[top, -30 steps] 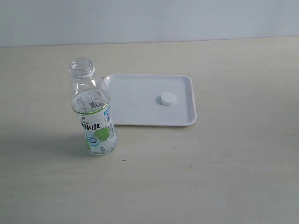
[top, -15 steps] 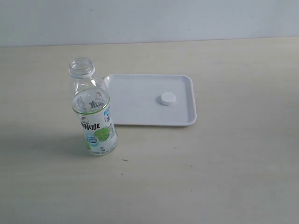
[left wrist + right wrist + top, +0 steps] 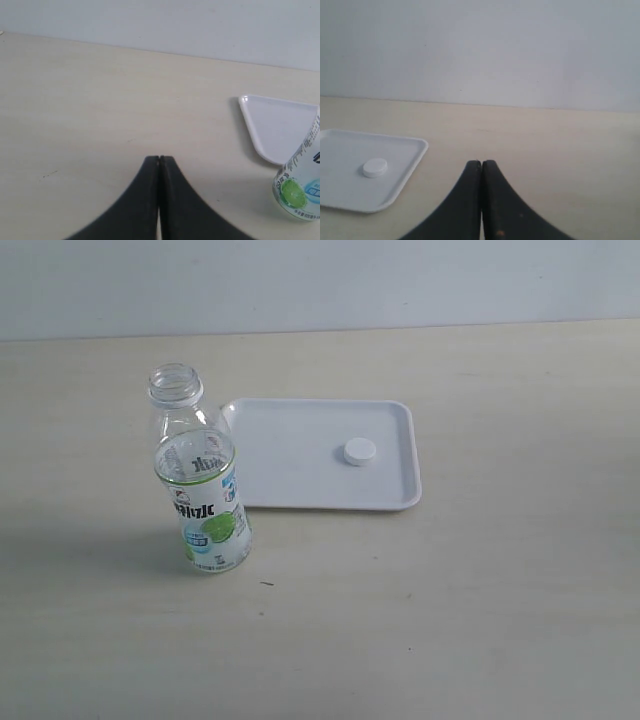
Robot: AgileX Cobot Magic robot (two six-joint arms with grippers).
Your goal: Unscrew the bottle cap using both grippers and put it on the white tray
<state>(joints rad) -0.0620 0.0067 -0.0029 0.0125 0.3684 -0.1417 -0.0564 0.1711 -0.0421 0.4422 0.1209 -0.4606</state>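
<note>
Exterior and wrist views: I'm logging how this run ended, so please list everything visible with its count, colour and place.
bottle: 1, clear with a white-and-green label, upright and uncapped on the table by the tray's left corner
cap: 1, white, lying in the tray, right of its middle
tray: 1, white, flat on the table
table: 1, pale beige, under everything
wall: 1, grey-white, behind the table
left gripper: 1, black, jaws together, empty, above bare table apart from the bottle
right gripper: 1, black, jaws together, empty, off the tray
</note>
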